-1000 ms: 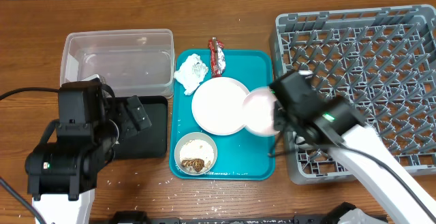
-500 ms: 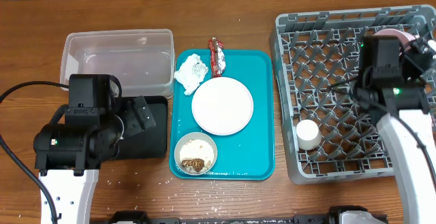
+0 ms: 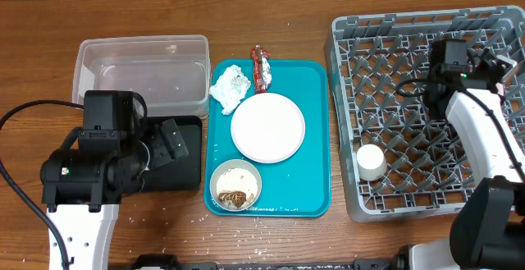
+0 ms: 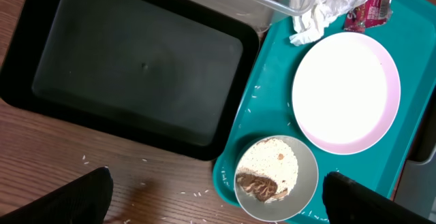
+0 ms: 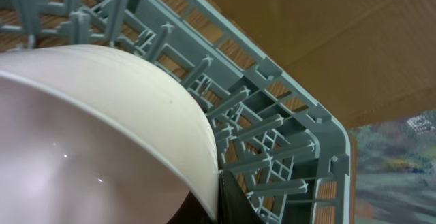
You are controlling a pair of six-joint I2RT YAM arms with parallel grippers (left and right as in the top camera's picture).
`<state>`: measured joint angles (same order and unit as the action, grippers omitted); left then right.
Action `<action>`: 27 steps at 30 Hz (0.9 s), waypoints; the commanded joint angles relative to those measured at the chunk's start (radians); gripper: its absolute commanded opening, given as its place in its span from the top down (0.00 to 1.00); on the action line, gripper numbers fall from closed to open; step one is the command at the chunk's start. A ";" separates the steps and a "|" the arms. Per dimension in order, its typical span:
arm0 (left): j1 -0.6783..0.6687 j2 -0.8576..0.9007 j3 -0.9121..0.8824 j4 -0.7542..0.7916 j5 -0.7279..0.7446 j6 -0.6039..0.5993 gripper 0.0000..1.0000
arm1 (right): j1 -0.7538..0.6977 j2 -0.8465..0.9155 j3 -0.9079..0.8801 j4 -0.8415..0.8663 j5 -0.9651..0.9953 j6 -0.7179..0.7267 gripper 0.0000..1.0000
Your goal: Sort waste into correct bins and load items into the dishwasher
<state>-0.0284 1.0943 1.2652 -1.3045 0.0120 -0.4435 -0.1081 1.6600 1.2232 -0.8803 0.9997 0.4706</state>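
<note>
My right gripper (image 5: pixel 219 190) is shut on the rim of the pale pink bowl (image 5: pixel 102 129) and holds it tilted inside the grey rack (image 5: pixel 272 108), near its far right corner (image 3: pixel 492 57). The arm hides the bowl from overhead. The small white cup (image 3: pixel 371 162) stands in the rack (image 3: pixel 394 73). My left gripper (image 4: pixel 218 203) is open and empty over the table beside the black tray (image 4: pixel 136 67). The plate (image 3: pixel 267 127), the white bowl of rice and brown bits (image 3: pixel 236 185), the crumpled napkin (image 3: pixel 230 87) and the red wrapper (image 3: pixel 261 66) are at the teal tray.
The clear tub (image 3: pixel 141 77) stands behind the black tray (image 3: pixel 184 163). The teal tray (image 3: pixel 316 180) lies between the bins and the rack. Loose rice crumbs (image 4: pixel 197 193) lie on the wood in front of the trays.
My right arm carried the pink bowl from the teal tray to the rack's far right corner and lowered it there. The left arm has barely moved.
</note>
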 commanded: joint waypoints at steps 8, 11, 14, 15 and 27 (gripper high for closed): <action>-0.005 -0.002 0.015 0.000 0.007 -0.005 0.00 | 0.126 -0.004 -0.029 -0.029 0.014 0.000 0.96; -0.005 -0.002 0.015 0.000 0.007 -0.005 0.00 | 0.127 -0.005 -0.025 0.001 0.142 0.004 0.96; -0.005 -0.002 0.015 0.000 0.007 -0.005 0.00 | 0.122 -0.004 -0.022 0.030 0.178 0.003 0.96; -0.005 -0.002 0.015 -0.001 0.007 -0.005 0.00 | 0.117 -0.002 -0.022 0.039 0.178 0.003 0.96; -0.005 -0.002 0.015 0.000 0.007 0.002 0.00 | 0.175 0.080 -0.024 0.021 0.163 -0.007 0.96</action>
<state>-0.0284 1.0943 1.2652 -1.3056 0.0147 -0.4427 0.0010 1.7275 1.2034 -0.8467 1.1851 0.4667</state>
